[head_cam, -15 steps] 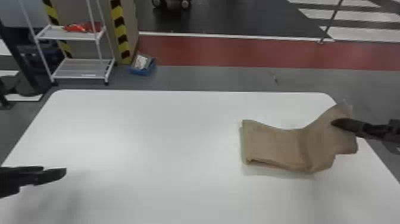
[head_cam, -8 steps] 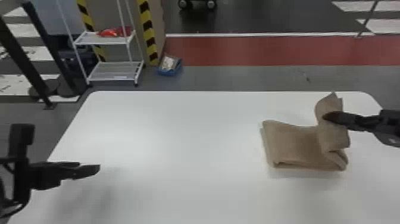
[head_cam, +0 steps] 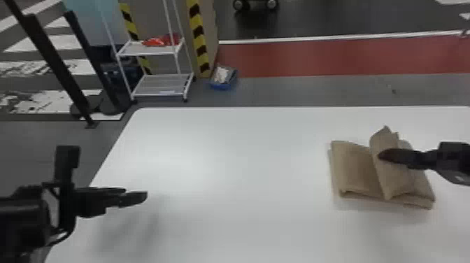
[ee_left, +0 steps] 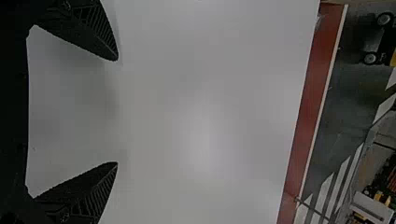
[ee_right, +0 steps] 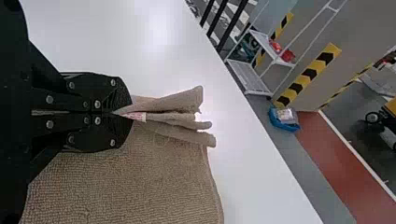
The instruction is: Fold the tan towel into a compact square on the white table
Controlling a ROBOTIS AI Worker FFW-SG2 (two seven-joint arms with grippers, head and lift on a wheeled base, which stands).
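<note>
Pinching the towel: right tool, its two fingers pressed nearly together on the gathered cloth, with several layers of edge sticking out past the fingertips.
Tan towel: in the right tool's grip and on the desk below it; a raised flap stands up at the fingertips, and the flat folded part lies under the tool and out to its left.
Towel tag: small and white with reddish marks, just past the right tool's fingertips, among the layers.
White desk: beneath both tools, carrying the towel and running on beyond them.
Left tool: over the desk, well apart from the right tool and to its left; fingers spread wide, nothing between them.
White rack: on the floor past the desk's far edge, beyond the left tool; a red item sits on its upper shelf.
Dark posts: on the floor, beyond the left tool and off to its left.
Blue bin: on the floor beyond the desk, far off and to the right tool's left, with something pale in it.
Red floor strip: across the floor, farther out beyond the right tool.
</note>
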